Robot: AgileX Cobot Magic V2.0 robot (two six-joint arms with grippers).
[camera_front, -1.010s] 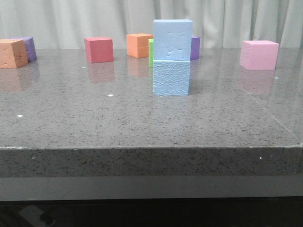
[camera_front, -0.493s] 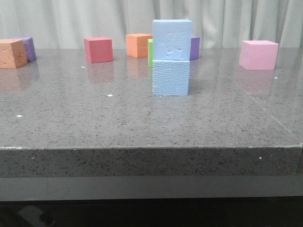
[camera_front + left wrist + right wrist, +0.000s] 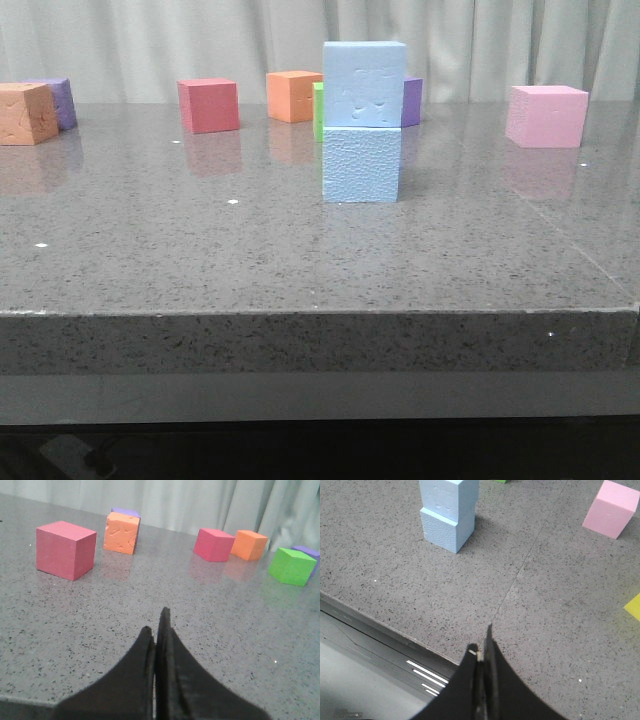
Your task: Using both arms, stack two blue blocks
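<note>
Two pale blue blocks stand stacked mid-table in the front view: the upper block (image 3: 365,84) rests squarely on the lower block (image 3: 361,165). The stack also shows in the right wrist view, upper (image 3: 449,495) on lower (image 3: 446,527). Neither arm appears in the front view. My left gripper (image 3: 156,626) is shut and empty, low over bare table, far from the stack. My right gripper (image 3: 481,646) is shut and empty, above the table's front edge, well back from the stack.
Other cubes sit along the back: orange (image 3: 26,113), purple (image 3: 58,100), red (image 3: 208,105), orange (image 3: 293,96), green (image 3: 318,110), purple (image 3: 411,100), pink (image 3: 546,116). The left wrist view shows a red cube (image 3: 65,549). A yellow corner (image 3: 633,607) shows at right. The table's front edge (image 3: 320,313) is near.
</note>
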